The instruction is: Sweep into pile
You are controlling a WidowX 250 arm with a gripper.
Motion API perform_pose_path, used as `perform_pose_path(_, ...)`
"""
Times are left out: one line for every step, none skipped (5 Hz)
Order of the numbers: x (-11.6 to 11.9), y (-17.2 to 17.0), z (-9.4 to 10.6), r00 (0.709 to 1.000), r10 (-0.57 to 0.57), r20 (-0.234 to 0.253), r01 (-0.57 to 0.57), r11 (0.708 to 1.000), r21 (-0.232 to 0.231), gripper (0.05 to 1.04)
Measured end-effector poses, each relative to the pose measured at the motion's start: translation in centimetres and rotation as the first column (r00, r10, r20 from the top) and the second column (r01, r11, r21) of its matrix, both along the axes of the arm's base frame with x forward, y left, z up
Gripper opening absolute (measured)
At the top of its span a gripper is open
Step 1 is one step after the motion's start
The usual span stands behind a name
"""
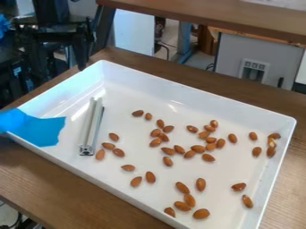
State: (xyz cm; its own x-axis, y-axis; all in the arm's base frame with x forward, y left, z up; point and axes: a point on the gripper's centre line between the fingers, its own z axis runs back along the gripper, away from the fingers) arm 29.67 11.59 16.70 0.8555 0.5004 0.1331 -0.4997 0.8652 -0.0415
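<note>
One bench (42,179), one white tray (197,94), one metal bar (91,127), one piece of blue tape (37,128), and about forty almonds (197,148) in all.

No text, label, brand, number or sign can be read.
</note>
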Motion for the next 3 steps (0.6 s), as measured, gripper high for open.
perform_pose_path(0.0, 0.0, -0.8, 1.0, 0.001, -0.025, -0.001, 1.0, -0.009, 1.001)
perform_pose_path(0.9, -0.6, -2.6, 0.999, -0.007, -0.035, 0.008, 1.0, 0.022, 1.001)
perform_pose_path(1.3, -1.2, -3.3, 1.0, -0.016, -0.021, 0.017, 0.999, 0.036, 1.001)
